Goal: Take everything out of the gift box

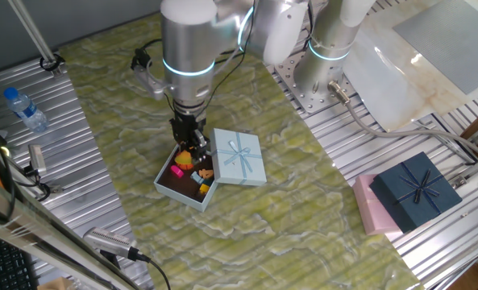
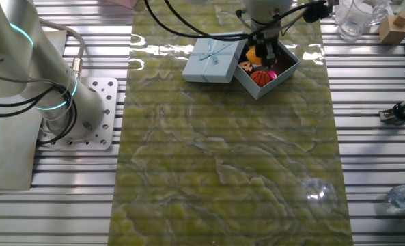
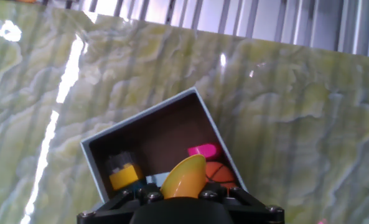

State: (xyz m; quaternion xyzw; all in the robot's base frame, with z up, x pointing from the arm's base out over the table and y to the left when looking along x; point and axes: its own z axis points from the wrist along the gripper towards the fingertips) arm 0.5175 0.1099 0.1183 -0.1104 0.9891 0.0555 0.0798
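The pale-blue gift box (image 1: 164,182) stands open on the green marbled mat, its bowed lid (image 1: 239,156) lying against its right side. My gripper (image 1: 190,147) hangs over the box's opening, shut on a yellow-orange mango-like fruit (image 3: 185,177). The hand view looks down into the box (image 3: 140,119): a magenta piece (image 3: 203,150), an orange basketball (image 3: 221,175) and a yellow block (image 3: 123,178) lie on the dark brown floor. In the other fixed view the gripper (image 2: 260,55) is above the box (image 2: 288,67), with the lid (image 2: 212,58) to its left.
A dark navy box with a bow (image 1: 416,189) rests on a pink box (image 1: 367,208) at the right. A water bottle (image 1: 25,109) lies on the slatted metal at the left. Glassware (image 2: 352,19) and a wooden block (image 2: 393,27) stand near the mat's far corner.
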